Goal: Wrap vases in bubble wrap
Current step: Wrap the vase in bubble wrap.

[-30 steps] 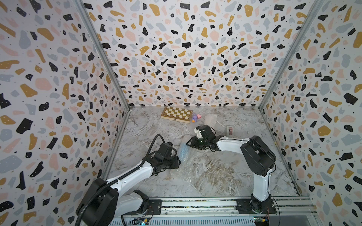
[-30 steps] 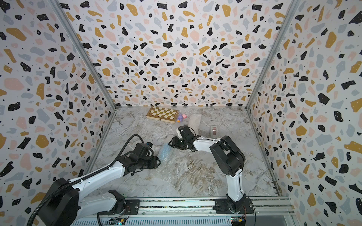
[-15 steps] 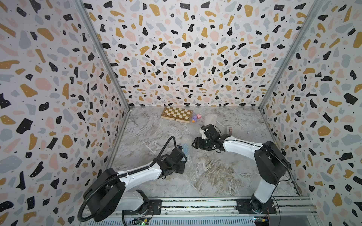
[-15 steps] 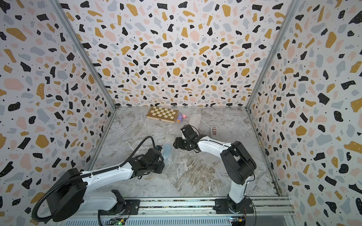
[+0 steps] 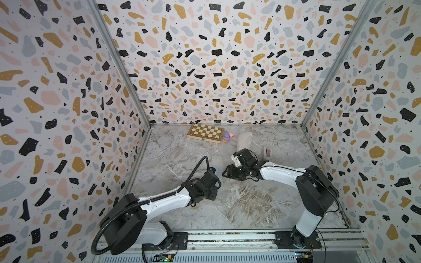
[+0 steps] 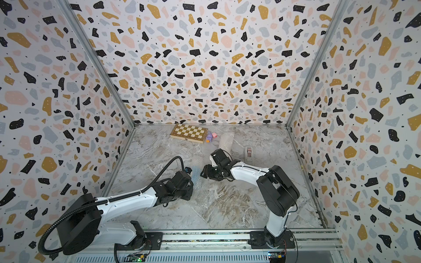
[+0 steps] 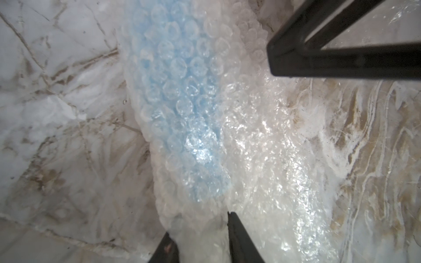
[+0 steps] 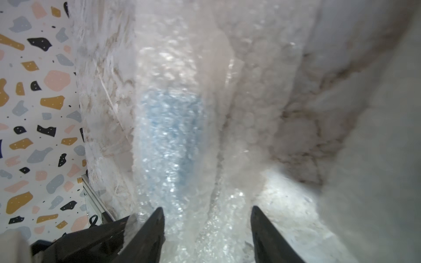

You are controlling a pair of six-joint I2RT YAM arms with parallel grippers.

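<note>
the marble table (image 5: 182, 159) carries everything. mid-table, between the two arms, a sheet of bubble wrap (image 7: 262, 136) lies partly rolled, and the light blue vase (image 7: 177, 91) lies on its side inside it, its colour showing through the bubbles. a loose flap of wrap spreads flat on the table beside it. near the back wall stands a whitish bubble-wrapped bundle (image 5: 243, 141); whether the cream vase is inside cannot be told. the tape dispenser (image 5: 268, 152) sits just beside it.

judging by this, the step in hand is rolling the blue vase up in its sheet. the roll looks unfinished: the next move calls for carrying the loose flap over the vase while the bundle's end is kept from slipping.

the left fingers (image 7: 239, 236) stand narrow at one end of the bundle, wrap filling the gap, so they look to be pinching it. the right fingers (image 8: 150, 230) stand wider, astride a ridge of wrap at the opposite end, not clamped on it.
</note>
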